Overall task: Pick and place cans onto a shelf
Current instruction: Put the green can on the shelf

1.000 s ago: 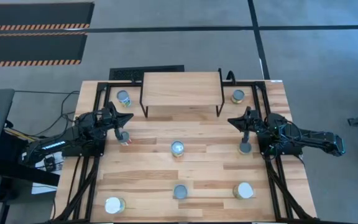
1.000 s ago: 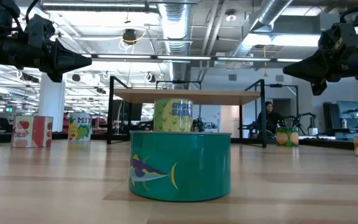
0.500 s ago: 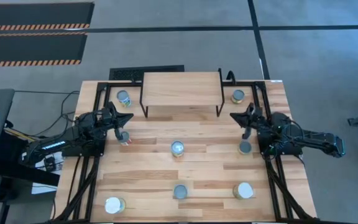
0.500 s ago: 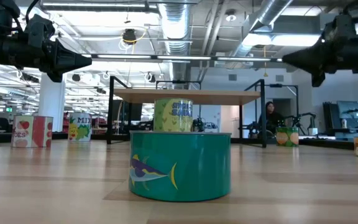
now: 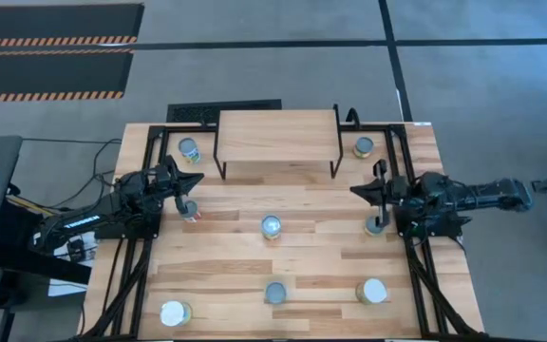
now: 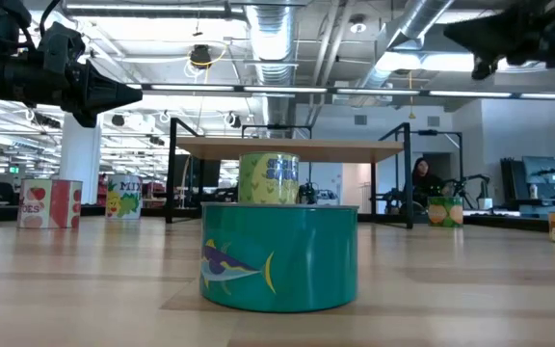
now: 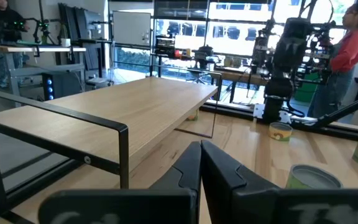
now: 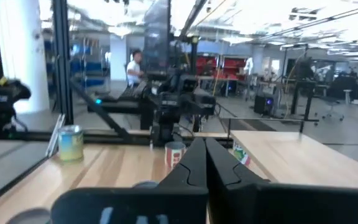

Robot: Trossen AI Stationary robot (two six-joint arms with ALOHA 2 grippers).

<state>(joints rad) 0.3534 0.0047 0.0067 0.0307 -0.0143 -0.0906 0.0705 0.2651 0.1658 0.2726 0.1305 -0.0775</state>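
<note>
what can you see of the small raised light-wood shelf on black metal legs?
The shelf is a rectangular light-wood board on thin black metal legs, standing level at the table's far edge, centred between both arms. Its top is bare; no can is on it. In the low view its underside is open. Nothing touches it but the table.

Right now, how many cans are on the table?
8 cans: one off each end of the shelf, three across mid-table, three along the near edge. None seems hidden.
</note>
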